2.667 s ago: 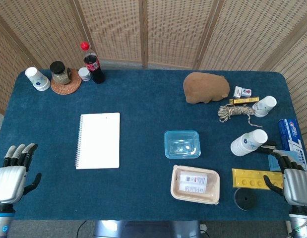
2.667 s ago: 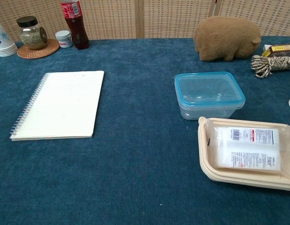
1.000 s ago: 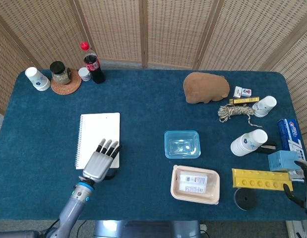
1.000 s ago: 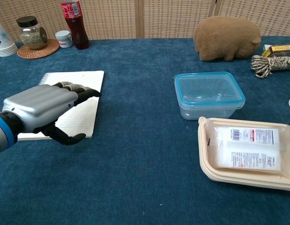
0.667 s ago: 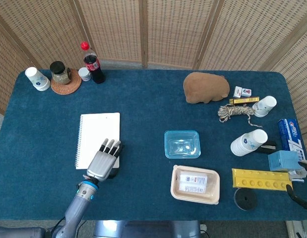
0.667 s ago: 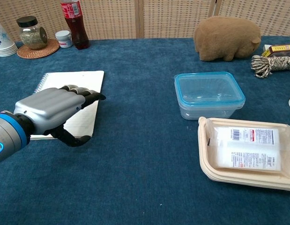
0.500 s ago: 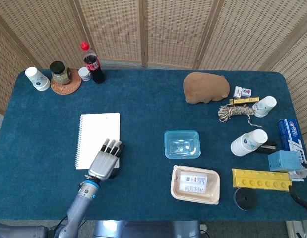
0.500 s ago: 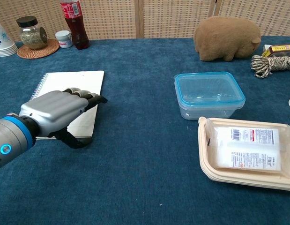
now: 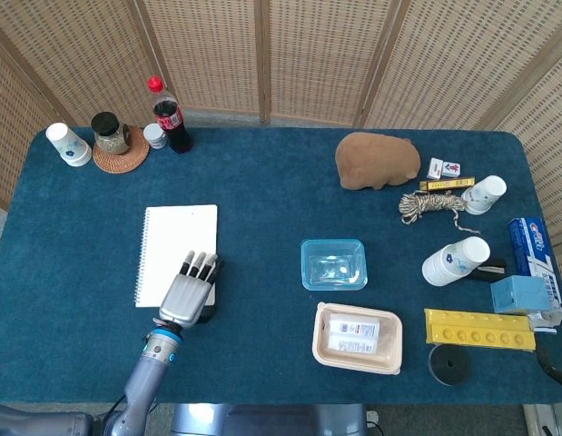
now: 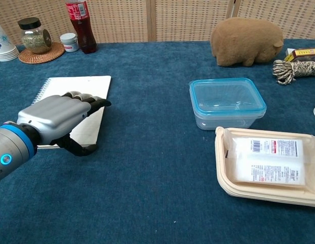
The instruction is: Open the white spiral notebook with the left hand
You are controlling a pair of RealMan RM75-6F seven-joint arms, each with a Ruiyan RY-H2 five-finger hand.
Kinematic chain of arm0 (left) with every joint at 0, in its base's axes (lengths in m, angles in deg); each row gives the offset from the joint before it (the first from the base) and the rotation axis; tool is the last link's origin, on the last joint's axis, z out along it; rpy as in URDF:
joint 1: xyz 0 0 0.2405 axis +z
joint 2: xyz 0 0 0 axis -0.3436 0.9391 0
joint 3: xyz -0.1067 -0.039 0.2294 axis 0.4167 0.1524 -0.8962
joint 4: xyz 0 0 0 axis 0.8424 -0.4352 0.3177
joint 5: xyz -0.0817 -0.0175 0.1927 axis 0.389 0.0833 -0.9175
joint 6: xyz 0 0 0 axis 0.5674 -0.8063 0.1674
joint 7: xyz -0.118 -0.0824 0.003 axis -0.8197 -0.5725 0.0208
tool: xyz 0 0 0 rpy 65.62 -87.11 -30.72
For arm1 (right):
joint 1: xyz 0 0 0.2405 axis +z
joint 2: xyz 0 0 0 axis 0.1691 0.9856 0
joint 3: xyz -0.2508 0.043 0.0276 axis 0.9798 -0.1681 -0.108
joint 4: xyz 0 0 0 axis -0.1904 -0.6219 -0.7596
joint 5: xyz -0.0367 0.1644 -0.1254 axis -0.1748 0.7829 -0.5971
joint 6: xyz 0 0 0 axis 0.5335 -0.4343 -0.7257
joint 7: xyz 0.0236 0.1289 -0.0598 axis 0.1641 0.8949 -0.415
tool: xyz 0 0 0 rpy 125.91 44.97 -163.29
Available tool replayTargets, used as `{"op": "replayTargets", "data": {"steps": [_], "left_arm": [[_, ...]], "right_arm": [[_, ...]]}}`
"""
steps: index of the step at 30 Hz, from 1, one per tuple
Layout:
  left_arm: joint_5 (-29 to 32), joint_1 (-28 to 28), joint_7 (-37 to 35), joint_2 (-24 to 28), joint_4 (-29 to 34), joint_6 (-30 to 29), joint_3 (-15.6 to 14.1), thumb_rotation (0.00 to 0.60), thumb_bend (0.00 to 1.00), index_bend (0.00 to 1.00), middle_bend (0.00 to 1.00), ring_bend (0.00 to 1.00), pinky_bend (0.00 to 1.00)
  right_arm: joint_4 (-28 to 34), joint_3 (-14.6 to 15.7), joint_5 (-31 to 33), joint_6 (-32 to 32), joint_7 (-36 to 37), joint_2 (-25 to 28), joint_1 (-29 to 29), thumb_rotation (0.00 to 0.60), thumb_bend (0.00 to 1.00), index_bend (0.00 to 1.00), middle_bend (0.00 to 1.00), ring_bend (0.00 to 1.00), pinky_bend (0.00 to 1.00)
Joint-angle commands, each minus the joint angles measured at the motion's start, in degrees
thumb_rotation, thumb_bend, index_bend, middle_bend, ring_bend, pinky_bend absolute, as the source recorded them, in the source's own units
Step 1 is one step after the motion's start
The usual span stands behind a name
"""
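The white spiral notebook (image 9: pixel 174 243) lies closed and flat on the blue table, its wire spine along its left side; the chest view shows the notebook (image 10: pixel 76 89) at the left. My left hand (image 9: pixel 191 292) lies palm down over the notebook's near right corner, fingers stretched out and slightly apart. In the chest view the left hand (image 10: pixel 54 118) has its fingertips (image 10: pixel 98 103) at the cover's right edge and its thumb on the cloth by the near corner. It holds nothing. Only a dark sliver at the head view's lower right edge could be my right hand (image 9: pixel 555 369).
A clear blue-rimmed box (image 9: pixel 333 263) and a beige tray (image 9: pixel 357 338) with a packet sit right of the notebook. At the back left stand a cola bottle (image 9: pixel 169 116), a jar (image 9: pixel 109 133) on a coaster and a paper cup (image 9: pixel 67 144). A brown plush (image 9: pixel 377 161) is at the back.
The left hand came in from the table's near left edge onto the notebook's near right corner. The notebook has slid slightly to the left. The right hand has dropped almost out of view.
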Motion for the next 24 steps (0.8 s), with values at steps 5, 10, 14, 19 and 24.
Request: {"op": "replayTargets", "data": {"steps": [5,10,14,19,24], "left_arm": [[-2.57,1.31,-4.00,0.11,-0.89,-2.83,-0.42,0.475,0.31,0.00,0.00,0.00,0.00],[-4.31,2.65,-7.94,-0.27,-1.54,-5.05,-0.20,0.502,0.31,0.00,0.00,0.00,0.00],[-7.98,4.29,-12.76,-0.62,-2.48,-8.44,-0.17,0.532,0.32,0.00,0.02,0.00,0.00],[-13.09,7.62,-20.69,-0.51,-3.36,-14.67,0.14,0.534,0.33,0.00,0.04,0.00,0.00],[-16.95,11.09,-26.34,0.07,-3.63,-20.78,0.32,0.541,0.33,0.00,0.05,0.00,0.00]], "right_arm": [[0.15,-0.26,-0.08,0.24,-0.20,-0.16,0.10,0.600,0.29,0.22,0.24,0.22,0.34],[0.41,-0.41,-0.26,0.34,-0.51,-0.11,0.24,0.600,0.29,0.22,0.24,0.22,0.34],[0.71,-0.52,-0.46,0.25,-0.74,-0.09,0.27,0.600,0.29,0.22,0.24,0.22,0.34],[0.97,-0.78,-0.75,-0.06,-0.69,-0.17,0.32,0.600,0.29,0.22,0.24,0.22,0.34],[1.04,-0.97,-1.27,-0.70,-0.44,-0.29,0.27,0.600,0.29,0.22,0.24,0.22,0.34]]}}
